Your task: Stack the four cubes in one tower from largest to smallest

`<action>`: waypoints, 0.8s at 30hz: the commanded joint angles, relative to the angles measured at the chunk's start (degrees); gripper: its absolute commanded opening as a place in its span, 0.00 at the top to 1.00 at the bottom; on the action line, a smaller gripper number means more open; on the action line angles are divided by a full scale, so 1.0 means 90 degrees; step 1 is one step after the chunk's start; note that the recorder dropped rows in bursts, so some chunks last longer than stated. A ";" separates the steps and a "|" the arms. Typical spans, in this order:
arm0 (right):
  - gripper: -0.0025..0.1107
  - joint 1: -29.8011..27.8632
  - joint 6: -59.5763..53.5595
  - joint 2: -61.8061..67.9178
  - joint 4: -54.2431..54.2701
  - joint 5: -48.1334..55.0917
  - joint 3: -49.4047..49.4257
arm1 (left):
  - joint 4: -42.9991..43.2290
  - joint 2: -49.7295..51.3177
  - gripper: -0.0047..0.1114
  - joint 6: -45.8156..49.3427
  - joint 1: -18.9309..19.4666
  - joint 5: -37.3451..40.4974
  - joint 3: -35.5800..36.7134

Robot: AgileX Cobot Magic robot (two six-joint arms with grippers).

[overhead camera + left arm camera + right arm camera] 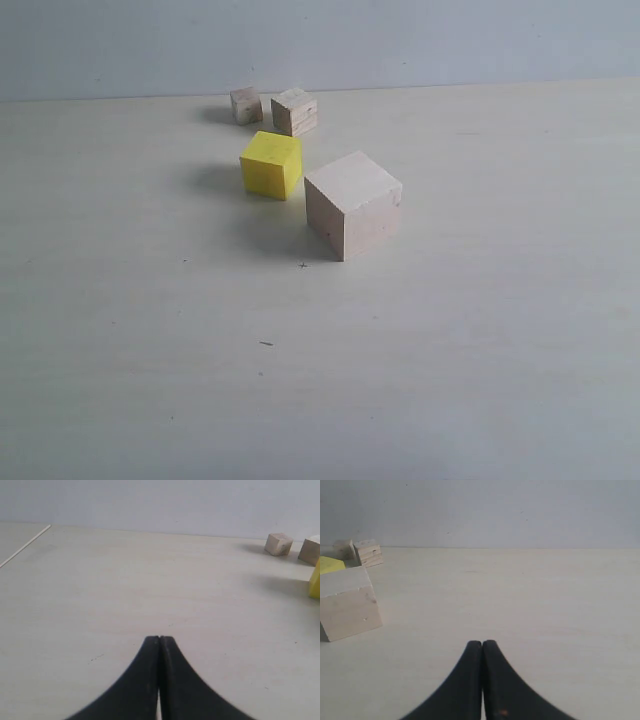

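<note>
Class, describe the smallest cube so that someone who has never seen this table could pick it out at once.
On the pale table, a large pale wood cube stands near the middle with a yellow cube just behind it. Farther back, by the wall, sit two small wood cubes. The smallest cube is the left one in the exterior view, apart from its slightly bigger neighbour.

Left wrist: yellow cube (315, 580) cut by edge. Right wrist: mostly behind large cube (347, 602).
</note>
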 commanded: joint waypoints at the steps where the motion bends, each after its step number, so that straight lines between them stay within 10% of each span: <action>1: 0.98 -0.0027 0.0018 -0.0036 -0.0011 -0.0028 0.0028 | -0.0003 -0.0032 0.96 -0.0009 0.0008 -0.0822 0.0016; 6: 0.98 -0.0027 0.0018 -0.0036 -0.0011 -0.0028 0.0028 | -0.0003 -0.0032 0.96 -0.0009 0.0008 -0.2723 0.0016; 24: 0.98 -0.0027 0.0018 -0.0036 -0.0011 -0.0028 0.0028 | 0.0023 -0.0032 0.96 -0.0753 0.0008 -0.3302 -0.0300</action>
